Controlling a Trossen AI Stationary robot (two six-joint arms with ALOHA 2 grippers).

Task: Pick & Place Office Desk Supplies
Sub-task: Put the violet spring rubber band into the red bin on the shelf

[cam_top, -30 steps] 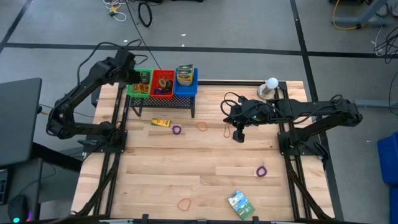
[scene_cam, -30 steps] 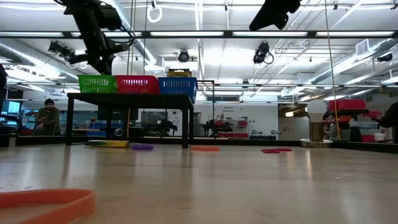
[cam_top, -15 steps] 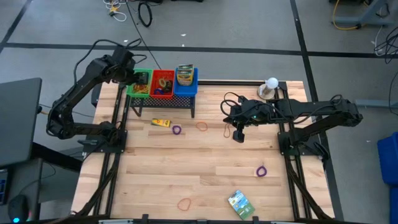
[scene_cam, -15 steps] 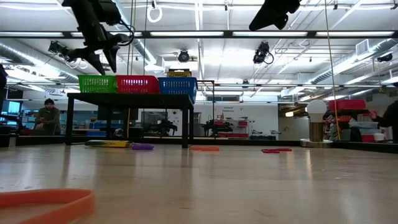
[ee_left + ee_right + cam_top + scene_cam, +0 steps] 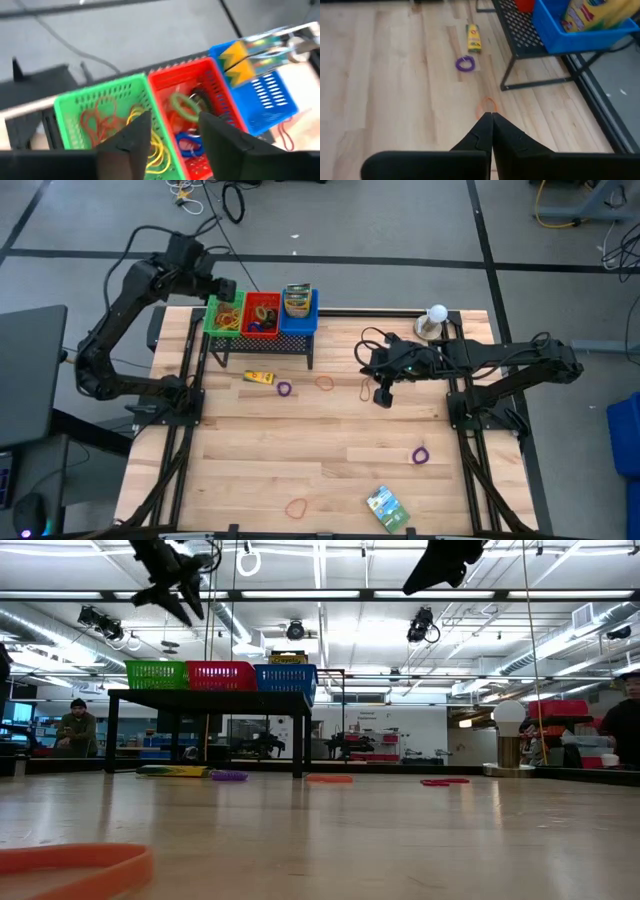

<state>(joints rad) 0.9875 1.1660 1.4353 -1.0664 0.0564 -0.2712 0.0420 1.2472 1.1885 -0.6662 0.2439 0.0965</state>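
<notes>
Left gripper (image 5: 222,287) is raised above the far left corner of the desk (image 5: 330,470), over the outer end of the green basket (image 5: 224,314); its fingers (image 5: 131,139) stand parted with nothing between them. Right gripper (image 5: 383,398) hangs over the middle of the desk, nearer the far edge, with its fingers (image 5: 480,134) pressed together and nothing held.

Three baskets sit in a row on the black wire-mesh rack (image 5: 262,340) at the far edge, left of centre: green, red basket (image 5: 262,313), blue basket (image 5: 297,308). The green basket holds red and yellow rubber bands (image 5: 107,120). The red basket holds a green loop (image 5: 183,106) with blue and orange bands. The blue basket holds crayon boxes (image 5: 296,299) standing on end.

Loose on the desk:
- a yellow crayon box (image 5: 259,377) lying flat just in front of the rack;
- a purple rubber band (image 5: 285,389) just beside it;
- an orange rubber band (image 5: 325,382) near the rack's right leg;
- a second purple band (image 5: 420,455) toward the right edge;
- a green printed packet (image 5: 387,507) near the near edge, right of centre;
- an orange band (image 5: 296,507) at the near edge, centre.

A white ball on a round base (image 5: 435,320) stands at the far right corner.
</notes>
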